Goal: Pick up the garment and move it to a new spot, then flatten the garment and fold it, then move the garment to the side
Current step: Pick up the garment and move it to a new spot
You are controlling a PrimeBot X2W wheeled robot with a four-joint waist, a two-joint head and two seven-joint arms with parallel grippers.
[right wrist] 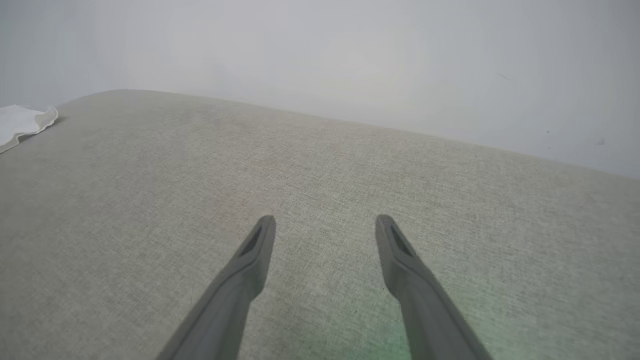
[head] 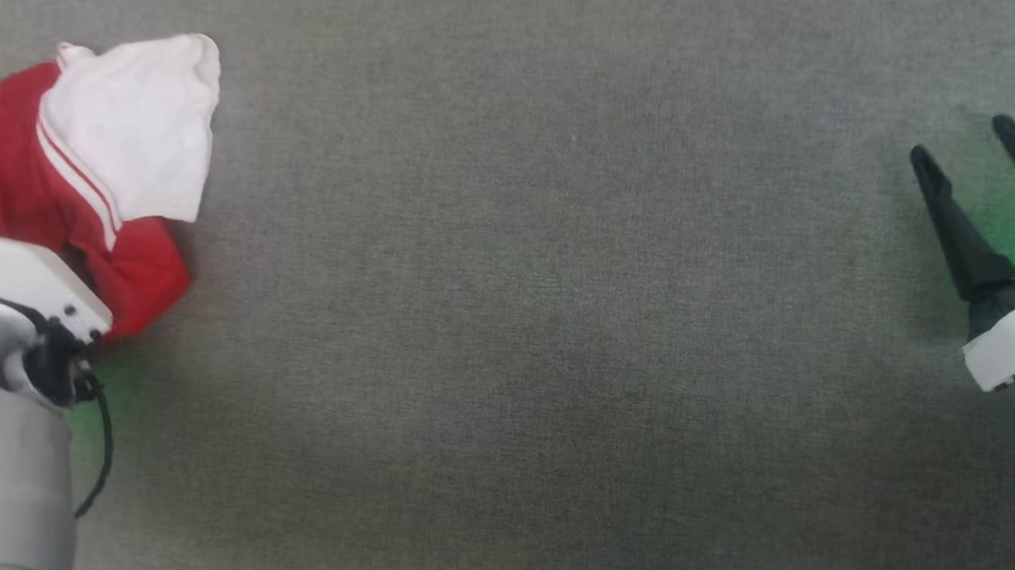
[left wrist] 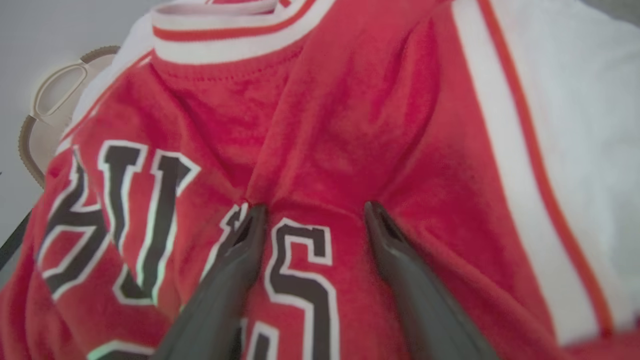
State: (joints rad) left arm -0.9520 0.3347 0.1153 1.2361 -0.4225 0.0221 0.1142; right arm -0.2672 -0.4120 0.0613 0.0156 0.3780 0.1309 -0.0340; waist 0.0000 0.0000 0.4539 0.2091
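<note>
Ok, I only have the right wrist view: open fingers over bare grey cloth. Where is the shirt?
Observer: Crumpled at the far left of the head view, the shirt lies on the same grey cloth.
Operator: Is the left arm near it?
Observer: Yes, the left gripper points its fingers at the red front, by the black letters.
Operator: Has it gripped?
Observer: No, its fingers stand spread, nothing pinched between them.

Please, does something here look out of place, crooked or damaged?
Yes: the red shirt lies crumpled in a heap at the far left edge of the grey cloth surface, one white sleeve spread out to the right of the red body. I see no tear or stain. The left gripper is open at its lettering.
</note>
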